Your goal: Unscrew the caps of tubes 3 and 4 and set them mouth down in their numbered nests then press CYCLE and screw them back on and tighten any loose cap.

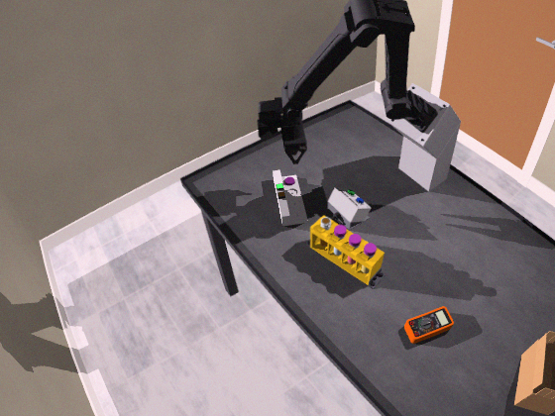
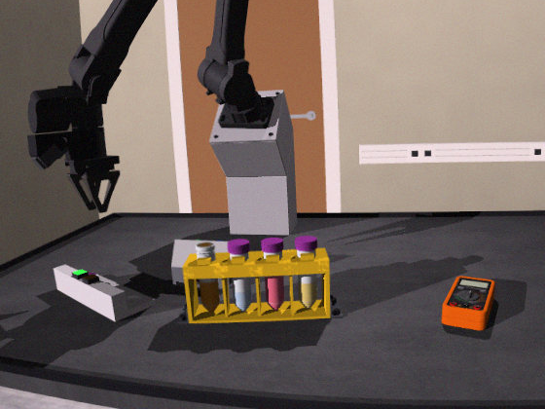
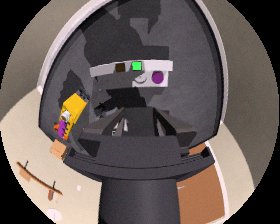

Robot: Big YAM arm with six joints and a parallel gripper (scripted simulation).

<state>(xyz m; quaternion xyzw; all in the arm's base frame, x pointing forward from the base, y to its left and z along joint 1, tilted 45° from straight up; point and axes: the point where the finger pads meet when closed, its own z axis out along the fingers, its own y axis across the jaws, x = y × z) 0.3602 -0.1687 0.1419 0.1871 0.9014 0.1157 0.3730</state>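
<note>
The yellow rack (image 2: pixel 257 284) holds four tubes. The tube at its left end in the exterior view (image 2: pixel 205 250) has no cap, and the other three carry purple caps (image 2: pixel 272 244). The white cap tray (image 1: pixel 289 197) lies left of the rack. One purple cap (image 1: pixel 289 180) sits in the tray's far nest, and the green lamp (image 1: pixel 278 186) is lit. The key housing (image 1: pixel 349 205) with its blue key (image 1: pixel 360 200) and green key (image 1: pixel 351 191) stands behind the rack. My gripper (image 1: pixel 295 159) hangs high above the tray's far end, partly open and empty. It also shows in the exterior view (image 2: pixel 97 206).
An orange multimeter (image 1: pixel 428 324) lies on the table towards the front right. A cardboard box (image 1: pixel 537 373) stands at the right edge. The arm's grey pedestal (image 1: pixel 428 146) is at the back of the table.
</note>
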